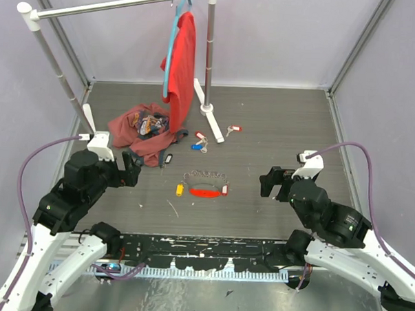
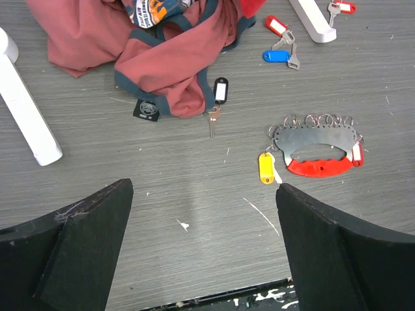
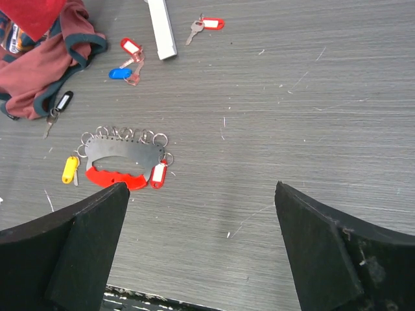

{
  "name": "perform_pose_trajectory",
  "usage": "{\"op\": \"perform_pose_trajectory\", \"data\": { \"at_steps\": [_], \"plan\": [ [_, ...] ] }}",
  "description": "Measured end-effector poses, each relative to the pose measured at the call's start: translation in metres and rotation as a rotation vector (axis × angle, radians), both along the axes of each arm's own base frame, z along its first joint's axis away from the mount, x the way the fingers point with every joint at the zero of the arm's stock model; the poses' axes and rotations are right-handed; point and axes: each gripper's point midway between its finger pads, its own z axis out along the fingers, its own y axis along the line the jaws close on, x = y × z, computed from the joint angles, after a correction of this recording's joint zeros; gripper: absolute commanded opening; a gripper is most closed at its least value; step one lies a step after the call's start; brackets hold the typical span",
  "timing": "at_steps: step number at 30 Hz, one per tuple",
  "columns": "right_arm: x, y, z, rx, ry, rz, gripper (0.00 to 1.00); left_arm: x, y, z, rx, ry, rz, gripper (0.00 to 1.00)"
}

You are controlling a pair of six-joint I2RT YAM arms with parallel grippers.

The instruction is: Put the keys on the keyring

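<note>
The keyring (image 1: 205,185) lies flat mid-table between the arms: a row of silver rings on a grey plate with a long red handle, a yellow tag (image 1: 180,189) at its left and a small red tag at its right. It also shows in the left wrist view (image 2: 316,139) and the right wrist view (image 3: 123,152). Loose keys lie beyond it: a black-tagged key (image 1: 167,158) (image 2: 220,91), a red-tagged and blue-tagged pair (image 1: 198,141) (image 2: 276,56) (image 3: 118,73), and a red-tagged key (image 1: 231,129) (image 3: 211,24). My left gripper (image 1: 135,163) (image 2: 204,186) and right gripper (image 1: 268,182) (image 3: 201,187) are open and empty, hovering on either side of the keyring.
A crumpled red garment (image 1: 143,132) lies at the back left, touching the black-tagged key. A white clothes rack (image 1: 210,52) with a red shirt (image 1: 181,58) on a blue hanger stands behind; its white foot (image 1: 213,114) lies near the keys.
</note>
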Motion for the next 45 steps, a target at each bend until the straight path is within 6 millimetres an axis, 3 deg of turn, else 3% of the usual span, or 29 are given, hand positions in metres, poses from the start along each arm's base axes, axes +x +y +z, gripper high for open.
{"op": "perform_pose_trajectory", "data": {
  "at_steps": [14, 17, 22, 26, 30, 36, 40, 45],
  "plan": [
    [0.008, 0.015, -0.027, -0.122, 0.109, 0.002, 1.0, 0.0, -0.004, -0.005, 0.003, 0.022, -0.022, 0.98],
    [0.011, 0.028, -0.033, -0.163, 0.156, 0.027, 1.0, 0.001, -0.01, -0.009, 0.004, 0.047, -0.048, 0.98],
    [0.028, 0.066, -0.039, -0.243, 0.231, 0.087, 0.93, 0.0, -0.019, -0.013, -0.004, 0.072, -0.097, 0.98],
    [0.047, 0.093, -0.06, -0.277, 0.302, 0.137, 0.77, 0.0, -0.021, -0.015, -0.002, 0.082, -0.108, 0.98],
    [0.073, 0.098, -0.087, -0.261, 0.388, 0.147, 0.64, 0.001, -0.021, -0.017, 0.003, 0.09, -0.11, 0.98],
    [0.1, 0.105, -0.123, -0.197, 0.48, 0.191, 0.59, 0.002, -0.024, -0.021, 0.005, 0.111, -0.123, 0.98],
    [0.102, 0.116, -0.141, -0.172, 0.522, 0.267, 0.58, 0.003, -0.027, -0.024, 0.008, 0.129, -0.135, 1.0],
    [0.098, 0.127, -0.152, -0.171, 0.552, 0.34, 0.57, 0.007, -0.03, -0.034, 0.007, 0.184, -0.118, 0.88]
  ]
}}
